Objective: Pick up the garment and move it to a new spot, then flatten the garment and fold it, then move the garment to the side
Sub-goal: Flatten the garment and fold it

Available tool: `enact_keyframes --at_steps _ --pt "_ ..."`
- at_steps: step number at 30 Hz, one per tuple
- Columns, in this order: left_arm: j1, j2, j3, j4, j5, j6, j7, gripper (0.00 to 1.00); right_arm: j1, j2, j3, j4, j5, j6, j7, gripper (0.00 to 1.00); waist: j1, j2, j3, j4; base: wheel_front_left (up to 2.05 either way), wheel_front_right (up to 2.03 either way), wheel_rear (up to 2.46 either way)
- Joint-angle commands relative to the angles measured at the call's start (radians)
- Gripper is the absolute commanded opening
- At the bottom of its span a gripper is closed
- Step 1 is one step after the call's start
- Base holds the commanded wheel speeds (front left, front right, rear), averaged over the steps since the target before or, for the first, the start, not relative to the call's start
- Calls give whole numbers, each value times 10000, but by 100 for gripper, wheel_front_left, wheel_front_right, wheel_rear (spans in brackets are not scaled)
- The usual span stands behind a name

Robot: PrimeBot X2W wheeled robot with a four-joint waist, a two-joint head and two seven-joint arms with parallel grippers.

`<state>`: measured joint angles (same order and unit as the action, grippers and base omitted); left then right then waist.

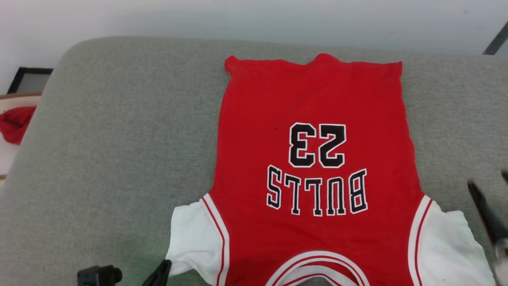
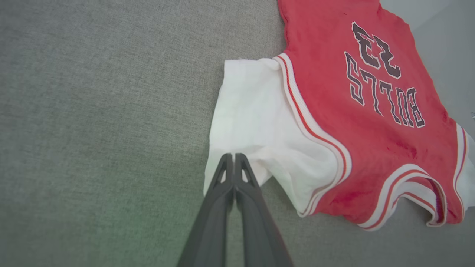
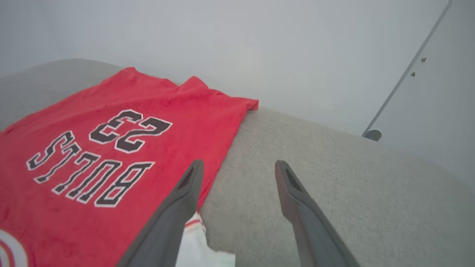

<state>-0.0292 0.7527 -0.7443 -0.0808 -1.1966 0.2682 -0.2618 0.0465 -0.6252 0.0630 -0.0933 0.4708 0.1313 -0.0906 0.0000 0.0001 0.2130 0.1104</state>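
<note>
Lying spread flat and face up, the garment [image 1: 317, 99] takes up the centre-right of the head view. Its hem is toward the top of the frame and its collar runs off the bottom edge. It is a red jersey whose black, white-edged lettering [image 1: 317, 167] reads upside down from here: "23" above "BULLS". Red-and-white striped trim [image 1: 317, 260] rings the neckline and both armholes. One white short sleeve [image 1: 194, 234] spreads out at lower left and the other sleeve [image 1: 448, 242] at lower right. The hem edge is slightly wavy with a small bump in the middle, while the body lies mostly smooth.

It rests on a grey cushion [image 1: 119, 139] with rounded corners, and a pale wall [image 1: 238, 16] rises behind.

My left claw [image 2: 233, 155] is closed, fingers pressed together, its tips at the lower edge of the sleeve at lower left. I cannot tell whether cloth is pinched between them. My right claw [image 3: 239, 167] is open and empty, its fingers straddling the jersey's side edge and the bare cushion.

A small plain red cloth [image 1: 14, 123] lies at the far left, off the cushion.
</note>
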Motion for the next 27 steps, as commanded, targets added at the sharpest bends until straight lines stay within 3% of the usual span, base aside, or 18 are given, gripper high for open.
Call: enact_keyframes --at_steps 1,7,14,20,27 --pt "-151 -69 -16 26 90 -51 -28 0 -507 -62 107 38 195 -10 211 100 0 -1 93 114 0 0 0" --pt "-887 -485 -415 147 541 -264 297 0 -3786 -189 1054 1328 1227 -6 2351 100 0 -1 371 783 0 0 0" --pt "-1880 -1142 -848 491 1061 -615 544 0 -6849 -227 2024 3855 1872 -12 4535 100 0 -1 929 1710 0 0 0" --pt "-2487 -1715 -1123 948 1338 -956 592 0 -8748 -245 2426 5974 1733 -9 6182 100 0 -1 1494 2306 0 0 0" --pt "-3002 -2275 -1325 1455 1469 -1374 564 0 -10242 -112 2216 8019 1319 -9 7376 100 0 -1 2125 2848 0 0 0"
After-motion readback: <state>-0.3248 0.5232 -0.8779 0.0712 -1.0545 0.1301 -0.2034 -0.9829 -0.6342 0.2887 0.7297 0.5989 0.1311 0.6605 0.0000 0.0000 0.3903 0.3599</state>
